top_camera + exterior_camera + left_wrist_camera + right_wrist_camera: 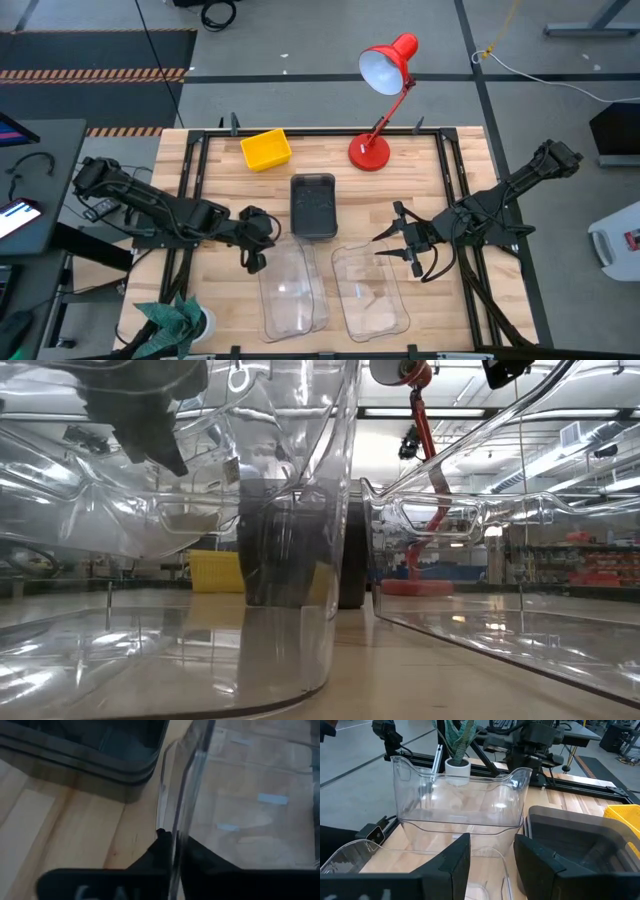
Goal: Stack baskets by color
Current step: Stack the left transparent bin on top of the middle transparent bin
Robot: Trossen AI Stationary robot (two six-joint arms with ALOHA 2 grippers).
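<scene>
Altogether, clear baskets sit in two spots: a stack [290, 290] at the left gripper [254, 252] and one [372, 292] under the right gripper [408, 243]. Beyond them sit smoky-grey baskets [313, 205], nested, and a single yellow basket [266, 149]. A wooden table [420, 170] carries all, with a red lamp [385, 85]; grey floor surrounds it. Left fingers [162, 852] pinch the stack's wall; right jaws stand parted, empty.

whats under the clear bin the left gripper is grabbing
The left gripper pinches the rim of a large clear rectangular plastic bin. A second clear rim shows along its edge, so another clear bin seems nested under it. Below that, only wooden table; how deeply they nest cannot be seen.
</scene>
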